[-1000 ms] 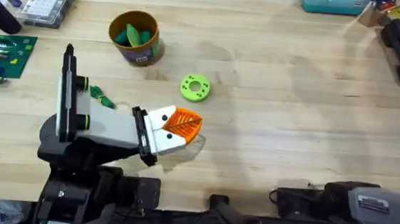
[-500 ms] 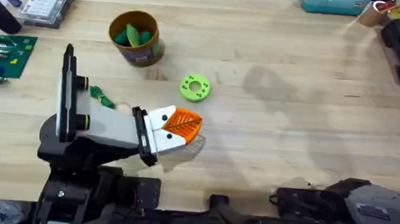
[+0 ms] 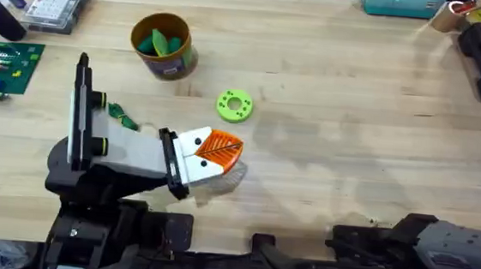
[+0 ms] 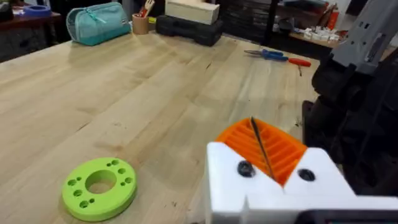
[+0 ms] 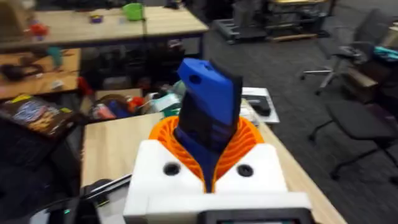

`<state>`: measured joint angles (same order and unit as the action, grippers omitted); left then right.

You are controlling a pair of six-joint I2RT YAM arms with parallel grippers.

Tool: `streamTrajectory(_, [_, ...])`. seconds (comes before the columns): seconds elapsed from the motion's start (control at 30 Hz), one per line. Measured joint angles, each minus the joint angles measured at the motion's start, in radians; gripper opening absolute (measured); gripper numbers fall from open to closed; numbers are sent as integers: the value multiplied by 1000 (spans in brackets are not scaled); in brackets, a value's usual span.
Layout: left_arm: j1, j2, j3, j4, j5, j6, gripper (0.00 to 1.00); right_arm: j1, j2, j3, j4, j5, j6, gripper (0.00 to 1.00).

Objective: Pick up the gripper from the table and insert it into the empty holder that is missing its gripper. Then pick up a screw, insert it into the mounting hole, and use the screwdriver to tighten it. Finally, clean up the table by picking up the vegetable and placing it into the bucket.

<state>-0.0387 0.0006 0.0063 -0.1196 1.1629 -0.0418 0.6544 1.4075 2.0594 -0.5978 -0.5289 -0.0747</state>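
Your left gripper [image 3: 224, 154] has its orange pads pressed together with nothing between them (the left wrist view shows just a thin dark seam [image 4: 264, 149]). It sits low in the overhead frame, left of centre. It has not shifted over the last second.

Your right gripper [image 5: 208, 158] is pinching a blue-topped tool, which I take to be the screwdriver [image 5: 208, 93]. The tool stands up between the ribbed pads, and that camera looks out past the table edge into the room.

What did change is the right arm [image 3: 451, 246], at the lower right of the overhead frame. Its dark links have crept a little to the left, and the faint shadow it throws on the table [image 3: 356, 92] has slid with it. So the arm is moving with the tool in its grip.

The vegetable [image 3: 123, 117] lies on the wood just beside the left arm, left of centre. It is well apart from the bucket [image 3: 182, 61] in the upper left, so I judge the clean-up is not done. The lime-green ring [image 3: 235, 105] lies just above your left gripper.
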Motion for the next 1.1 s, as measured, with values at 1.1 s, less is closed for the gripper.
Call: streamTrajectory(1.1, [0,0,0,0,0,0,14,282,-225,-542,396,71,-124,26])
